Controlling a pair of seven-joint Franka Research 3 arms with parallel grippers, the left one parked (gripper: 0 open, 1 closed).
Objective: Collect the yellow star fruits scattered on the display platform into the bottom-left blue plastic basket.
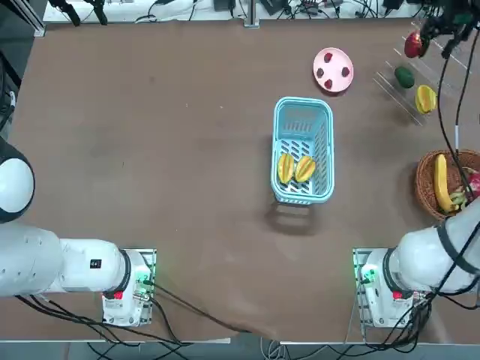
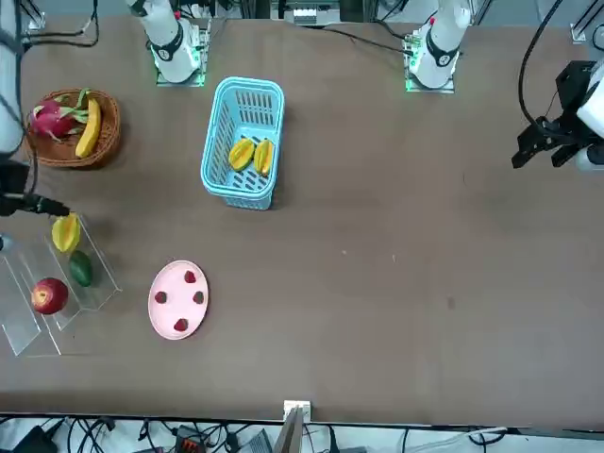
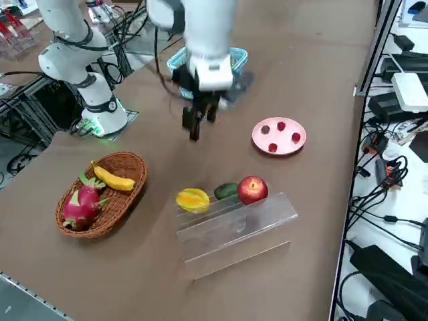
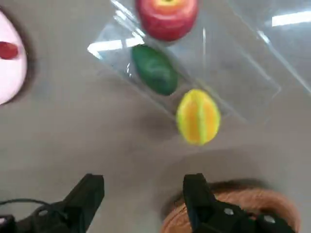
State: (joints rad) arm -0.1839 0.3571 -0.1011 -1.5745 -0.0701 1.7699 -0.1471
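The top view is showing two yellow star fruits lying side by side inside the slatted light-blue plastic basket, a pair that the right side view is hiding behind the robot's right arm. The right wrist view is revealing the right gripper with its black fingers spread wide and nothing between them. The arm is reaching over the table, its gripper pointing down near the display platform, a clear, glossy acrylic stand. A third star fruit, ridged and yellow-orange, is resting there beside a smooth dark-green oval fruit and a shiny red apple.
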